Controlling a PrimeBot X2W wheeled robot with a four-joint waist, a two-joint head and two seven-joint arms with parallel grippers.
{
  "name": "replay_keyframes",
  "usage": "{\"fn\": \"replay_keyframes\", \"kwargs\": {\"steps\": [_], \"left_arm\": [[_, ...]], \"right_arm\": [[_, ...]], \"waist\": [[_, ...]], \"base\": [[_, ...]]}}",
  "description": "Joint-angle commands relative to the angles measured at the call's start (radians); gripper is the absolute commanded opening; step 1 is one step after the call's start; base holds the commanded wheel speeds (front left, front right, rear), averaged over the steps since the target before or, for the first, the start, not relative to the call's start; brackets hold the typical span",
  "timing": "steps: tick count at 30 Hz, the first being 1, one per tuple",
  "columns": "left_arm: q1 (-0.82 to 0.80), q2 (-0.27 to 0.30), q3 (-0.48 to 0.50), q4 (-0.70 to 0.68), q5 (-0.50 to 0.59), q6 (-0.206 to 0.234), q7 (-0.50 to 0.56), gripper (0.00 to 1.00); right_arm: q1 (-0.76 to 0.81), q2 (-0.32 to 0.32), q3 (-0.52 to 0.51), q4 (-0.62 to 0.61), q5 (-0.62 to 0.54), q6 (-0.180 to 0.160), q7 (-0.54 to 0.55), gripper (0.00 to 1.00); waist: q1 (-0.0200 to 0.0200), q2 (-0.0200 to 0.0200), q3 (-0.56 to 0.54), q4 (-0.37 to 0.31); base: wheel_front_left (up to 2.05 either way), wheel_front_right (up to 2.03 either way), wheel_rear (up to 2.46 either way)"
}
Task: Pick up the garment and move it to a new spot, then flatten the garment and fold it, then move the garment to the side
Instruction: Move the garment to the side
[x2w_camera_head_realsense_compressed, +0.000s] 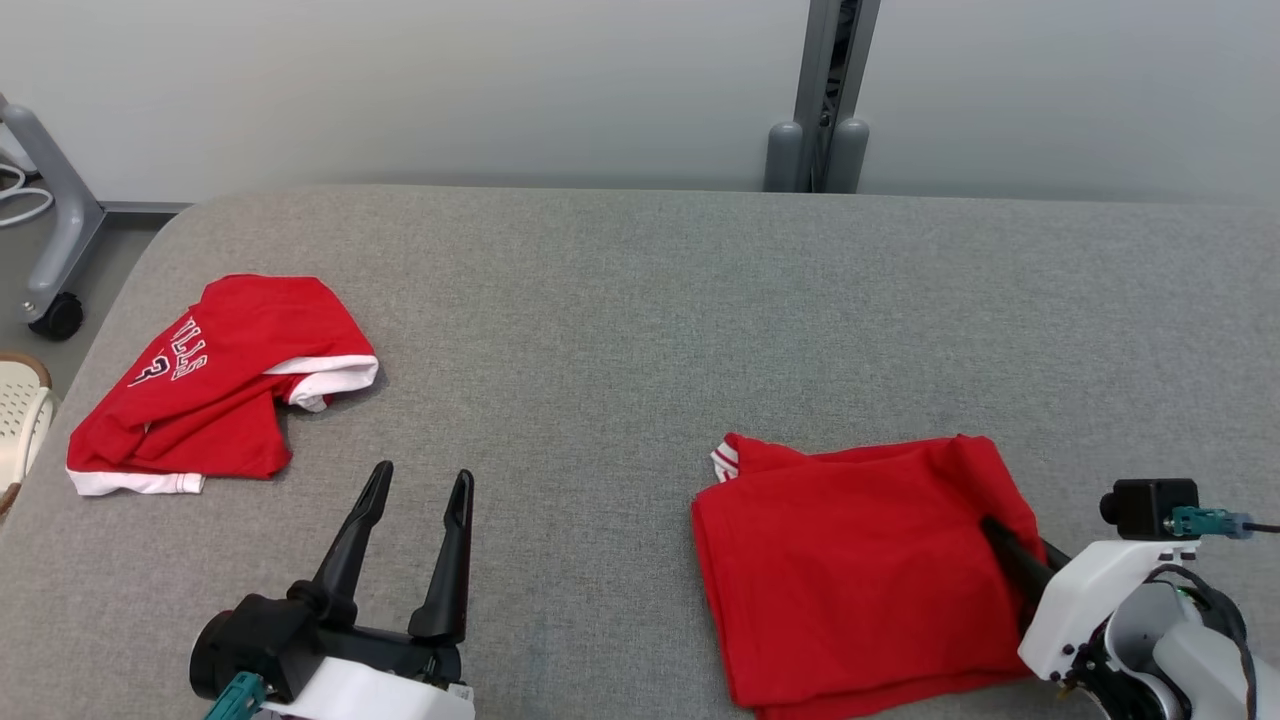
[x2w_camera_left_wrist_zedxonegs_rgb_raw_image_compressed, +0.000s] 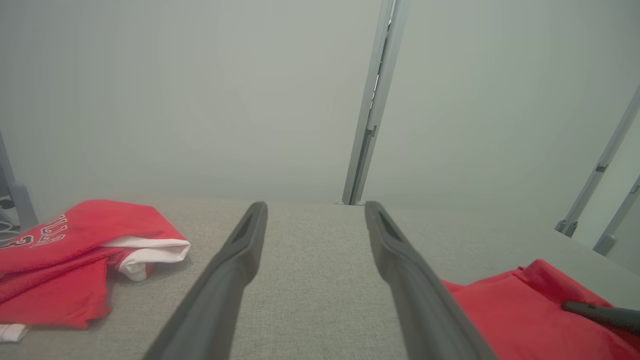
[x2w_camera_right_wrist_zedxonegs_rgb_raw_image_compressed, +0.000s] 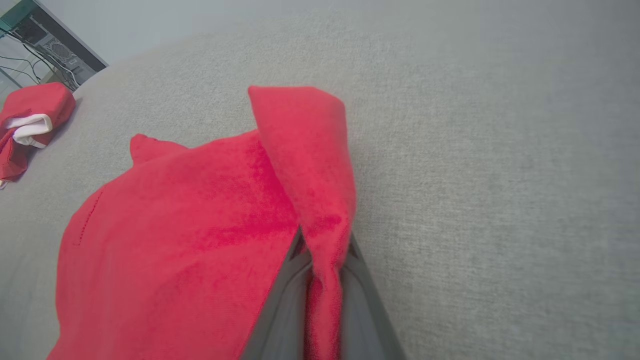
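Note:
A plain red garment (x2w_camera_head_realsense_compressed: 850, 560) lies folded flat on the grey cloth-covered table (x2w_camera_head_realsense_compressed: 600, 320), at the front right. My right gripper (x2w_camera_head_realsense_compressed: 995, 530) is shut on its right edge. In the right wrist view a ridge of red cloth (x2w_camera_right_wrist_zedxonegs_rgb_raw_image_compressed: 305, 165) is pinched between the fingers of that gripper (x2w_camera_right_wrist_zedxonegs_rgb_raw_image_compressed: 324, 250) and stands up a little. My left gripper (x2w_camera_head_realsense_compressed: 423, 475) hovers open at the front left, with nothing between its fingers (x2w_camera_left_wrist_zedxonegs_rgb_raw_image_compressed: 235, 270). The left wrist view catches the red garment (x2w_camera_left_wrist_zedxonegs_rgb_raw_image_compressed: 525, 310) at the lower right.
A second red garment (x2w_camera_head_realsense_compressed: 210, 385) with white trim and white lettering lies crumpled at the table's left side, also seen from the wrists (x2w_camera_left_wrist_zedxonegs_rgb_raw_image_compressed: 65, 250) (x2w_camera_right_wrist_zedxonegs_rgb_raw_image_compressed: 30, 120). A grey post (x2w_camera_head_realsense_compressed: 825, 100) stands behind the table. A wheeled stand (x2w_camera_head_realsense_compressed: 55, 250) and a white basket (x2w_camera_head_realsense_compressed: 20, 420) sit off the left edge.

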Motion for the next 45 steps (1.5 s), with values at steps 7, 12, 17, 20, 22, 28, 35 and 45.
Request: {"fn": "replay_keyframes", "kwargs": {"steps": [7, 12, 17, 20, 22, 28, 35, 45], "left_arm": [[0.009, 0.003, 0.001, -0.004, -0.013, -0.001, -0.002, 1.00], [-0.001, 0.003, -0.008, -0.008, -0.015, -0.001, -0.002, 1.00], [-0.012, 0.003, -0.006, -0.007, -0.014, -0.001, -0.002, 1.00], [-0.017, 0.003, -0.007, -0.010, -0.015, -0.001, -0.002, 1.00], [-0.019, 0.003, -0.005, -0.010, -0.017, -0.001, -0.002, 1.00], [-0.030, 0.003, 0.001, -0.015, -0.019, -0.001, -0.002, 1.00], [-0.043, 0.003, 0.003, -0.023, -0.007, -0.001, -0.002, 1.00], [-0.077, 0.003, 0.006, -0.031, 0.014, -0.001, -0.002, 1.00]], "right_arm": [[-0.050, -0.042, -0.009, 0.066, 0.014, 0.000, -0.040, 0.00], [-0.099, -0.083, 0.019, 0.132, -0.022, 0.000, -0.019, 0.00], [-0.150, -0.126, 0.039, 0.211, -0.070, 0.000, -0.010, 0.00], [-0.193, -0.157, 0.051, 0.275, -0.113, 0.000, -0.004, 0.00], [-0.225, -0.174, 0.058, 0.315, -0.146, 0.000, -0.003, 0.00], [-0.308, -0.203, 0.077, 0.428, -0.248, 0.000, -0.018, 0.00], [-0.403, -0.174, 0.042, 0.564, -0.318, 0.000, -0.066, 0.00], [-0.493, -0.176, 0.008, 0.626, -0.456, 0.000, -0.110, 0.00]], "waist": [[0.0000, 0.0000, -0.012, -0.008], [0.0000, 0.0000, 0.006, -0.002], [0.0000, 0.0000, 0.026, 0.008], [0.0000, 0.0000, 0.044, 0.015], [0.0000, 0.0000, 0.055, 0.017], [0.0000, 0.0000, 0.088, 0.008], [0.0000, 0.0000, 0.137, -0.028], [0.0000, 0.0000, 0.211, -0.096]], "base": [[0.00, 0.00, 0.00], [0.00, 0.00, 0.00], [0.00, 0.00, 0.00], [0.00, 0.00, 0.00], [0.00, 0.00, 0.00], [0.00, 0.00, 0.00], [0.00, 0.00, 0.00], [0.00, 0.00, 0.00]]}}
